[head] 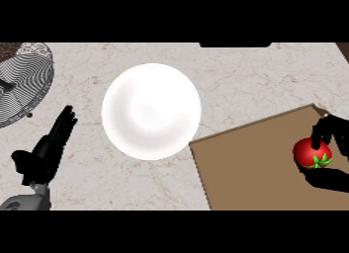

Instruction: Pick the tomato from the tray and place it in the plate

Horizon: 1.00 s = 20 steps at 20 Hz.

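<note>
Tomato [313, 153] sits on the brown tray [250, 168] near its right end, where our right hand [336, 148] curls fingers and thumb around it, hiding part of the fruit. The tray runs off the frame's edge. Beside it lies the white plate [151, 111]. Our left hand [49, 146] rests open, fingers straight, at lower left.

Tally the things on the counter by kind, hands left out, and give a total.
Tomato: 1
White plate: 1
Brown tray: 1
Fan: 1
Total: 4
</note>
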Available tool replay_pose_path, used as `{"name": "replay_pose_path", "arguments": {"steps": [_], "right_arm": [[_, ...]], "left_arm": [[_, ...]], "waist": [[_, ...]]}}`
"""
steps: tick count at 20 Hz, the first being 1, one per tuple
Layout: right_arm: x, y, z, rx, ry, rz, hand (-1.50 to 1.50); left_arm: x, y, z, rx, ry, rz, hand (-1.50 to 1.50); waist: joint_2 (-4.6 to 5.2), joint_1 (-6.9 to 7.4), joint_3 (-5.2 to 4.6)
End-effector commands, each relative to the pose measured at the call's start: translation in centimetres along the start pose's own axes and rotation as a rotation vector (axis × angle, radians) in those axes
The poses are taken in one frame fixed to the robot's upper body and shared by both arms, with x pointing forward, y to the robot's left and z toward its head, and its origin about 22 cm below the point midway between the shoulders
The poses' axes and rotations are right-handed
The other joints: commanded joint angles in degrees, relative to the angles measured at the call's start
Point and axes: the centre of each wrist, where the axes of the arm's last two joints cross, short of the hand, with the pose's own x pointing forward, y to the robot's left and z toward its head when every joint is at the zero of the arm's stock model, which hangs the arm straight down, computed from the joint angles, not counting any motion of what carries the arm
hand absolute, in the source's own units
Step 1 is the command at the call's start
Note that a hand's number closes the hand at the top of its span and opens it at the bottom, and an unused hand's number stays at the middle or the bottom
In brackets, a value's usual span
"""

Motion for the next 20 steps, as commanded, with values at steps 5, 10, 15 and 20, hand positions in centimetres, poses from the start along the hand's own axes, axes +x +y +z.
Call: {"name": "replay_pose_path", "arguments": {"steps": [5,10,15,20], "right_arm": [[5.1,-2.7,-1.8,-0.081,-0.085,-0.077,1.5],[9.9,-3.0,-4.2,-0.069,-0.106,-0.078,1.5],[14.4,0.1,-5.3,-0.008,-0.144,-0.116,1.5],[16.9,4.7,-8.7,0.049,-0.152,-0.149,1.5]], "left_arm": [[-0.1,0.7,0.0,-0.011,0.009,0.016,0.0],[0.5,0.7,-1.7,0.009,0.006,0.0,0.0],[0.3,-1.4,-0.2,-0.005,0.0,0.002,0.0],[0.5,-2.2,0.4,-0.017,0.008,0.012,0.0]], "waist": [[0.17,0.62,0.03],[0.21,0.69,0.01],[0.15,0.79,0.03],[0.19,1.13,0.05]]}}
